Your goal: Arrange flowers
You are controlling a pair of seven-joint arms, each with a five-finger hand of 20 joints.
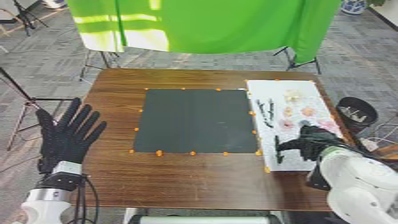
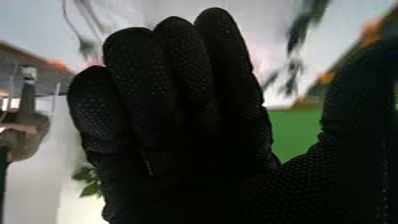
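Right hand low over the flower sheet, left hand spread at the table's left edge

The right hand (image 1: 313, 142) is over the near right part of the white sheet (image 1: 293, 164), close to the table's right edge. Its fingers are curled side by side, with the thumb standing apart; whether they touch anything, I cannot tell. The pale flowers (image 1: 293, 95) lie toward the sheet's far end, and the pink flowers (image 1: 308, 111) are nearer the hand. Dark stems (image 1: 265, 112) run along the sheet's left side, and a green sprig (image 1: 279, 150) lies near its left edge, beside the thumb.

The left hand (image 1: 62, 137) is raised, its fingers fanned wide, well apart from the flowers. Between the hands, the dark mat (image 1: 195, 120) sits just beside the sheet, both edged with orange markers (image 1: 159, 153). A broad band of brown table (image 1: 178, 182) gives room on the near side; the right-hand margin is narrow, with a black bin (image 1: 357, 111) beyond it.
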